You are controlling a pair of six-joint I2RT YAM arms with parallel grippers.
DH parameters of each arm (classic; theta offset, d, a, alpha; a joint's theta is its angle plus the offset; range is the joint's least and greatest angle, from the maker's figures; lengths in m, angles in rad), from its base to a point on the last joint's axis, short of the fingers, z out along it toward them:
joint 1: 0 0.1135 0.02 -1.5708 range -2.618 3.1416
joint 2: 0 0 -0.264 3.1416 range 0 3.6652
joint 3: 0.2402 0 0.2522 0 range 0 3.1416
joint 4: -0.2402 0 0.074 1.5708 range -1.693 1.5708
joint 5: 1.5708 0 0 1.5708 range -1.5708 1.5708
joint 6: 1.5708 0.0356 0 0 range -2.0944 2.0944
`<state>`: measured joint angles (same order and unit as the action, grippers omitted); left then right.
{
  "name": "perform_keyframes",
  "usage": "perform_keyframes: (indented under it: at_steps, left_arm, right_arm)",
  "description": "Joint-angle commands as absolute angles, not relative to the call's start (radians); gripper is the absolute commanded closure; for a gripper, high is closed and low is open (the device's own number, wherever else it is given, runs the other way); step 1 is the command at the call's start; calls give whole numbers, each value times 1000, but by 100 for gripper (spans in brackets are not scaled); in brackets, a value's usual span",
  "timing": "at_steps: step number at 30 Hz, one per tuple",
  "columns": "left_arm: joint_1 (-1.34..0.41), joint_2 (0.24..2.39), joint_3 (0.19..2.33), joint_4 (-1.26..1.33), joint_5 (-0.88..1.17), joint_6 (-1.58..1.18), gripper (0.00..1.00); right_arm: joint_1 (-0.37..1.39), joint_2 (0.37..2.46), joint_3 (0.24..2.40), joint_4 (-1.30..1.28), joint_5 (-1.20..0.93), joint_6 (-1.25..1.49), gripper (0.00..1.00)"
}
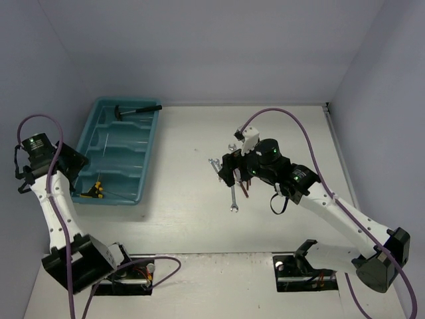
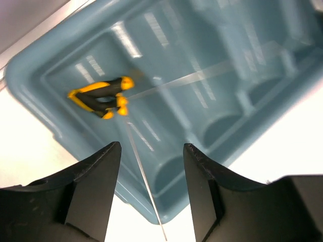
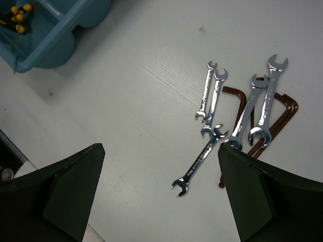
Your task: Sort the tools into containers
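Note:
The teal tray (image 1: 147, 151) lies at the left, with a black-handled hammer (image 1: 137, 110) in its far compartment. Yellow-and-black screwdrivers (image 2: 101, 97) lie in its near end compartment. My left gripper (image 2: 151, 151) hovers well above them, open; one thin screwdriver shaft (image 2: 144, 176) runs between the fingers without touching them. Several silver wrenches (image 3: 212, 96) and reddish-brown bent tools (image 3: 288, 108) lie loose on the table. Over them my right gripper (image 3: 160, 151) hangs wide open and holds nothing. One wrench (image 3: 199, 161) lies between its fingers, well below.
The tray's middle compartments (image 1: 116, 149) hold no tools that I can see. In the top view the right gripper (image 1: 236, 178) covers part of the wrench pile, with one wrench (image 1: 234, 198) showing below it. White walls close in the table on three sides.

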<state>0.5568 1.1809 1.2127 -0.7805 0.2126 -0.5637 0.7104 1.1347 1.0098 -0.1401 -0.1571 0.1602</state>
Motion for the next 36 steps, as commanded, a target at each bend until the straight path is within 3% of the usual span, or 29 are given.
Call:
perform_keyframes:
  at_steps: [1, 15, 29, 33, 36]
  left_arm:
    - [426, 1114, 1281, -721, 213, -453, 50]
    - [383, 1304, 1265, -395, 207, -301, 43]
    - [368, 1642, 1458, -381, 253, -120, 43]
    - [362, 1708, 1491, -381, 253, -85, 44]
    - [349, 1747, 1510, -381, 276, -63, 51]
  right_arm:
    - [675, 1118, 1002, -95, -87, 206, 7]
    - [634, 1132, 1008, -94, -168, 199, 8]
    - [637, 1175, 1002, -91, -196, 187, 8]
    - [635, 1192, 1006, -91, -195, 186, 8]
    - [636, 1205, 1010, -89, -195, 189, 8]
